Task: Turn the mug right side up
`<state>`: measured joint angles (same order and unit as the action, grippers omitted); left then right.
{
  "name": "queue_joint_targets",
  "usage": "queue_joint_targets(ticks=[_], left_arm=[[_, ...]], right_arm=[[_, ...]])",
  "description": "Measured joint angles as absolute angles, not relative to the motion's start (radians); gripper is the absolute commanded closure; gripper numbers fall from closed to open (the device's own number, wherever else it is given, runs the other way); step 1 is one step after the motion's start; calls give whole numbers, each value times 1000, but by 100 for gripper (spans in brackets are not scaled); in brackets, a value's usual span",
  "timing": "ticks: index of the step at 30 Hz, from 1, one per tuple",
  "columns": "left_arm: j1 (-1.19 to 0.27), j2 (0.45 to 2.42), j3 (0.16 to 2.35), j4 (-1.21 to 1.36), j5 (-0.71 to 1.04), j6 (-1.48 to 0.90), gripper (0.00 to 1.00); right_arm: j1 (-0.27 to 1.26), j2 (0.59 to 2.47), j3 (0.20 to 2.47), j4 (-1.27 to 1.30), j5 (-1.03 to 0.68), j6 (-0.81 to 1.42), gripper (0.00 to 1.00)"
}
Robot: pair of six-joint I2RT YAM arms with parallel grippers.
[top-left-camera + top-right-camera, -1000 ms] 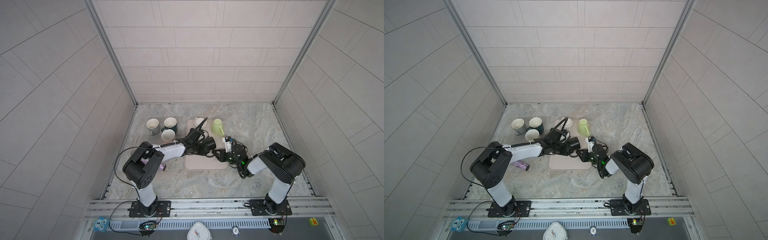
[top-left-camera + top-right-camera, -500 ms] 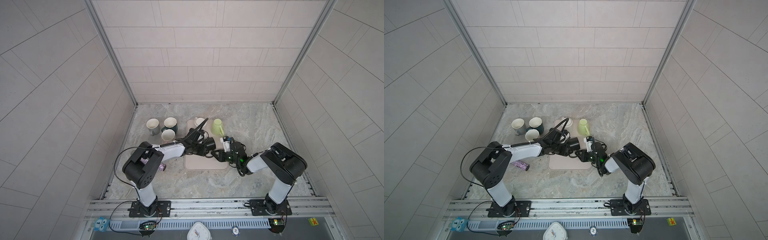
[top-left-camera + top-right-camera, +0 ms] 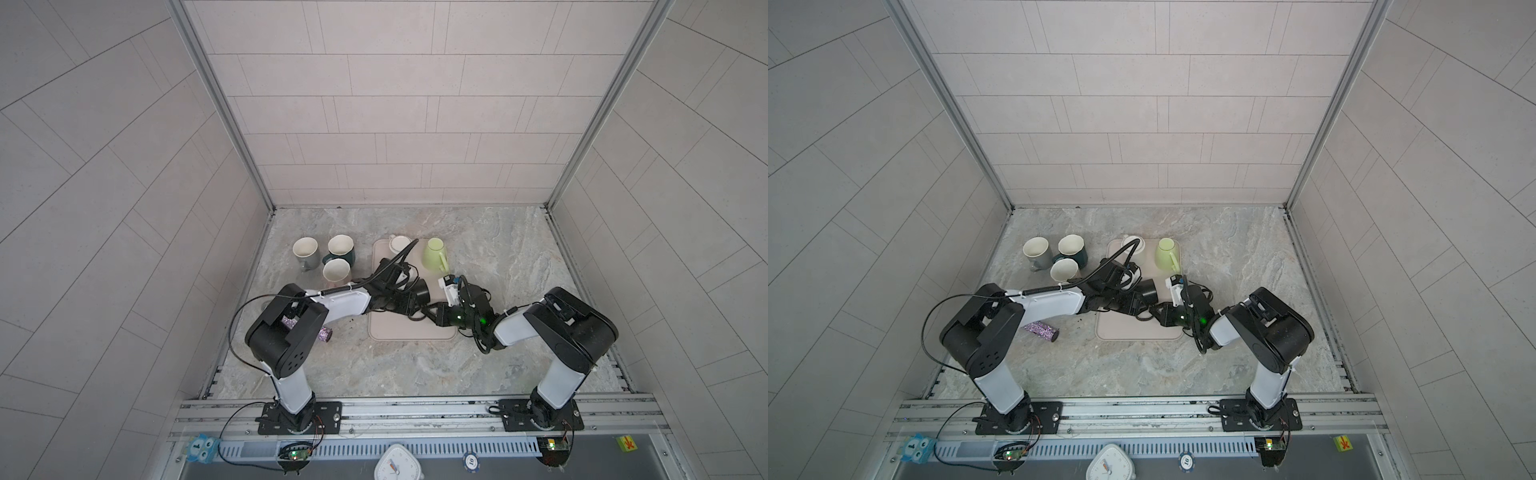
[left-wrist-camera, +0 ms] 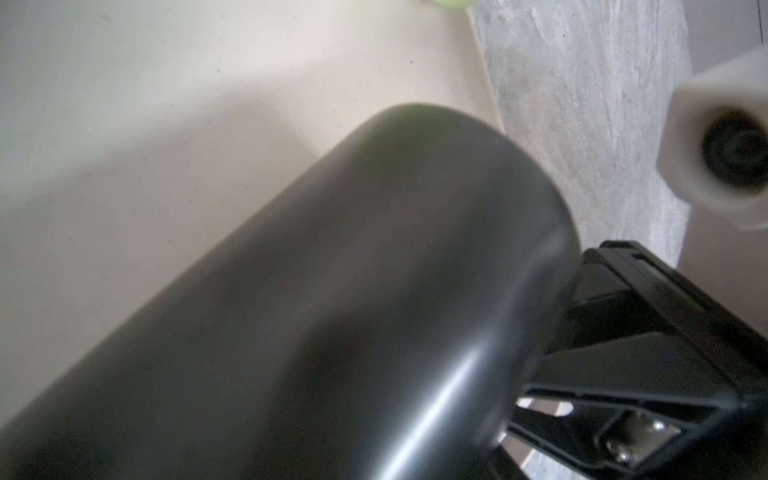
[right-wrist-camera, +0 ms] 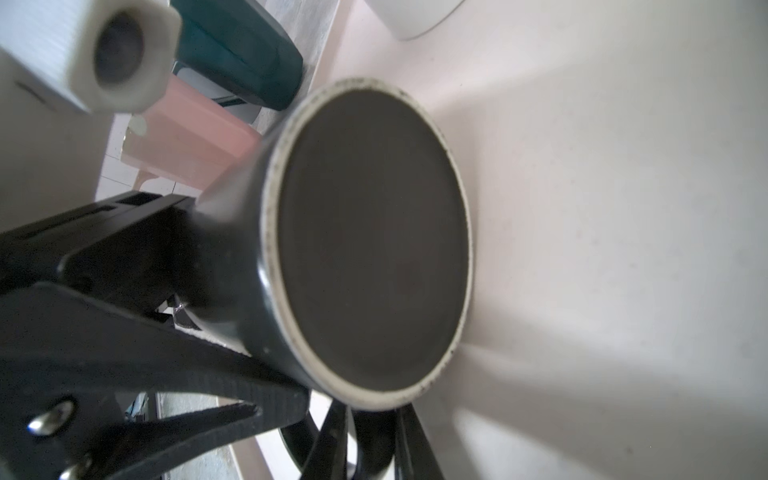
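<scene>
Closure is recorded at the right gripper (image 3: 429, 311): its thin fingers (image 5: 328, 440) are clamped on the handle of the black mug (image 3: 420, 289). The left gripper (image 3: 409, 300) is set astride the mug's body, jaws parted. Whether they press the wall cannot be told. The mug is held on its side over the beige mat (image 3: 411, 334), its flat base (image 5: 365, 249) turned toward the right wrist camera. Its mouth and any contents are hidden. Farther back on the mat, a green mug (image 3: 434, 251) is stood mouth-down beside a white mug (image 3: 399, 243). Left of the mat, on the stone table (image 3: 498, 257), three mugs are grouped upright and appear empty: grey (image 3: 305, 250), dark green (image 3: 340, 246) and pink (image 3: 336, 271).
</scene>
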<state>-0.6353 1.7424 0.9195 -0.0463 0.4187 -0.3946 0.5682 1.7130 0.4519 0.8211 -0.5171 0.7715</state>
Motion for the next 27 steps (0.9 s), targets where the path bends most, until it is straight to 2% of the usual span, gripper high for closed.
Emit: queue_joint_targets(ticks=[7, 21, 27], left_arm=[[-639, 1715, 904, -69, 410, -434, 24], [-650, 1688, 891, -107, 393, -475, 21], [-656, 1665, 870, -122, 391, -484, 18]], right_arm=[[579, 1649, 450, 750, -521, 762, 100], [590, 1599, 451, 680, -513, 728, 100], [611, 1528, 482, 541, -477, 675, 100]])
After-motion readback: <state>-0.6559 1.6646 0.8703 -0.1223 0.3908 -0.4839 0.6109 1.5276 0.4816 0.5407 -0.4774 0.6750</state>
